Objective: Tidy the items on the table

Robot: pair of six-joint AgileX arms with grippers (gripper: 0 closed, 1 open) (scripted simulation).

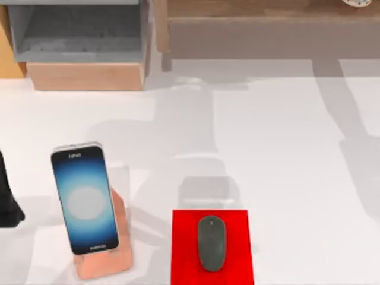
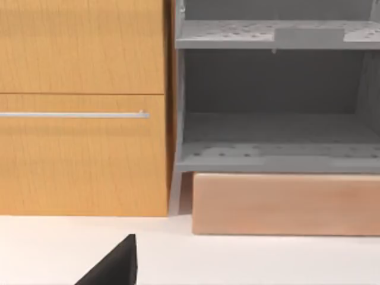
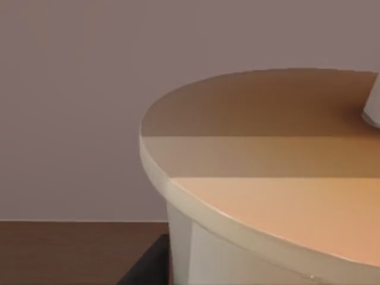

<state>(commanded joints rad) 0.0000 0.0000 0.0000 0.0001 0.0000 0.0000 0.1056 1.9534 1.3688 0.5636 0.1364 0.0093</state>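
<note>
Right gripper's finger (image 3: 148, 264) beside cup lid (image 3: 267, 166), wall behind.

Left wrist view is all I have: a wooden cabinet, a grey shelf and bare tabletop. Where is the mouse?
Observer: The mouse lies on the red pad at the table's front edge, near the middle.
Operator: And the bubble-tea cup?
Observer: The right wrist view looks from close by onto the bubble-tea cup, on its tan lid, with a dark wooden surface beneath it.
</note>
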